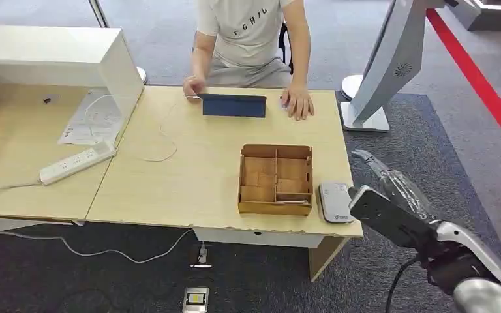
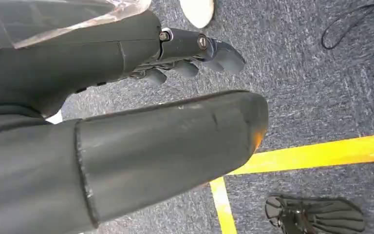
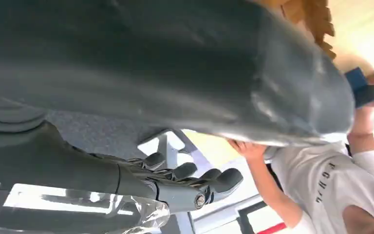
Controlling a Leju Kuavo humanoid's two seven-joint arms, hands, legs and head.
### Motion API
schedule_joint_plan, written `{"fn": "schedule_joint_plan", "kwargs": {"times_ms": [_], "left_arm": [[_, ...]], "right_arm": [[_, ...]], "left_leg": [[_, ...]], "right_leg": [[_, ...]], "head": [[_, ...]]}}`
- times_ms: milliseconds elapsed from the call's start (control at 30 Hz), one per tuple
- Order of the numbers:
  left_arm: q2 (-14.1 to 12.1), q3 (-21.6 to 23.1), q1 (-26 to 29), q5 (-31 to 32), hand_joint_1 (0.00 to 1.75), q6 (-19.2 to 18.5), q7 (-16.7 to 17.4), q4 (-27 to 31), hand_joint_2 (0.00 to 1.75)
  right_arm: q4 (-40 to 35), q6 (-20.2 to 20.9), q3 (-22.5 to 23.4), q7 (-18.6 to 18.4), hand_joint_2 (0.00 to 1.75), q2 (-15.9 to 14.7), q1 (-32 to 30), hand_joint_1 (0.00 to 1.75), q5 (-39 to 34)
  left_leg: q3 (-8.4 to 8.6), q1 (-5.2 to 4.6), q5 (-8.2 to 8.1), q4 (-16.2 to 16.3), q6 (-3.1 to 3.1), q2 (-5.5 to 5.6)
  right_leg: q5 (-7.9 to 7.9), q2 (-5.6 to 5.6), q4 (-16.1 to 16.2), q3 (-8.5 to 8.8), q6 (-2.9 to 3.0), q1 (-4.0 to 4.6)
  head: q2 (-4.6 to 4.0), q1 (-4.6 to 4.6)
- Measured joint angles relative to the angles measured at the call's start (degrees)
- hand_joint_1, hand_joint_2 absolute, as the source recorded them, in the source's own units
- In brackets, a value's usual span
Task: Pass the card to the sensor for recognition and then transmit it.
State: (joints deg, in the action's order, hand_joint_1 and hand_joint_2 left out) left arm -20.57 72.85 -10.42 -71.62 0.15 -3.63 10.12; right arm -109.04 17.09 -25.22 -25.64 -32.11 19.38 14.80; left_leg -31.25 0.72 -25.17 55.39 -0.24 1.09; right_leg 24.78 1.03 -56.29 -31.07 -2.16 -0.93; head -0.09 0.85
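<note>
**Right hand raised beside the table corner, card reader on the near edge**

Head view: the right hand (image 1: 383, 195) hung just off the table's (image 1: 189, 169) near right corner, fingers apart and holding nothing. A grey sensor (image 1: 336, 201) lay flat at that corner, just beside the cardboard box (image 1: 276, 179), whose compartments sat along the near edge. At the far edge a seated person (image 1: 251, 32) rested one hand (image 1: 298, 102) on the table, and the other hand (image 1: 194, 86) pinched what seemed to be a small card, too small to tell, beside a dark blue tablet case (image 1: 233, 105). A white power strip (image 1: 77, 162) lay on the adjoining table to the left.

Left wrist view: the left hand (image 2: 126, 117) hung over grey carpet (image 2: 316, 83) crossed by yellow floor tape (image 2: 321, 153); thumb and darker fingers (image 2: 195, 53) stood apart, nothing between them.

Right wrist view: the right hand's thick thumb (image 3: 199, 68) and curled fingers (image 3: 195, 178) were spread, empty. The person's white shirt (image 3: 331, 180) and the blue case showed beyond.
</note>
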Motion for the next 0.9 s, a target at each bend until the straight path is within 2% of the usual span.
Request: {"fn": "schedule_joint_plan", "kwargs": {"times_ms": [33, 67, 200, 367, 733, 900], "left_arm": [[0.0, 0.0, 0.0, 0.2, 0.00, -0.1, 0.0, 0.0, 0.00], [0.0, 0.0, 0.0, 0.3, 0.00, -0.2, 0.0, 0.0, 0.00], [0.0, 0.0, 0.1, 0.9, 0.00, -0.6, -0.2, 0.0, 0.00], [0.0, 0.0, 0.1, 1.3, 0.00, -0.9, -0.5, 0.0, 0.00], [-0.1, 0.1, 0.1, 1.9, 0.00, -1.3, -0.6, 0.0, 0.00], [-0.1, 0.2, 0.1, 2.1, 0.00, -1.3, -0.6, 0.0, 0.00]], "right_arm": [[0.2, 0.0, -0.2, 0.0, 0.00, 0.4, 0.5, 0.00, 0.5], [0.4, 0.0, -0.3, -0.1, 1.75, 0.7, 1.0, 0.00, 1.0], [1.3, -0.2, -0.9, -0.3, 1.75, 2.1, 2.4, 0.00, 2.6], [3.1, -0.2, -1.4, -0.1, 1.75, 3.3, 2.7, 0.00, 8.2], [7.7, 0.3, -1.4, -1.7, 1.75, 5.7, 1.8, 0.00, 16.1], [8.7, 2.0, -1.4, -0.4, 1.75, 6.6, 1.3, 0.00, 20.7]], "left_leg": [[0.00, 0.00, 0.00, 0.0, 0.00, 0.01], [-0.01, 0.00, 0.00, 0.0, 0.00, 0.04], [-0.01, 0.00, 0.00, 0.0, 0.00, 0.02], [-0.02, 0.00, 0.00, 0.0, 0.00, 0.04], [-0.02, 0.00, 0.00, 0.0, 0.00, 0.03], [-0.02, 0.00, 0.00, 0.0, 0.00, 0.03]], "right_leg": [[0.00, 0.00, 0.0, 0.01, 0.00, 0.00], [0.00, -0.01, 0.0, 0.02, 0.00, 0.00], [0.00, -0.01, 0.0, 0.02, 0.00, 0.00], [0.00, -0.02, 0.0, 0.00, 0.00, 0.00], [0.00, -0.02, 0.0, -0.01, 0.00, 0.00], [0.00, -0.02, 0.0, -0.01, 0.00, 0.00]], "head": [[0.00, 0.00], [0.00, 0.02], [0.00, 0.00], [0.00, 0.00], [0.00, 0.00], [0.00, 0.00]]}}
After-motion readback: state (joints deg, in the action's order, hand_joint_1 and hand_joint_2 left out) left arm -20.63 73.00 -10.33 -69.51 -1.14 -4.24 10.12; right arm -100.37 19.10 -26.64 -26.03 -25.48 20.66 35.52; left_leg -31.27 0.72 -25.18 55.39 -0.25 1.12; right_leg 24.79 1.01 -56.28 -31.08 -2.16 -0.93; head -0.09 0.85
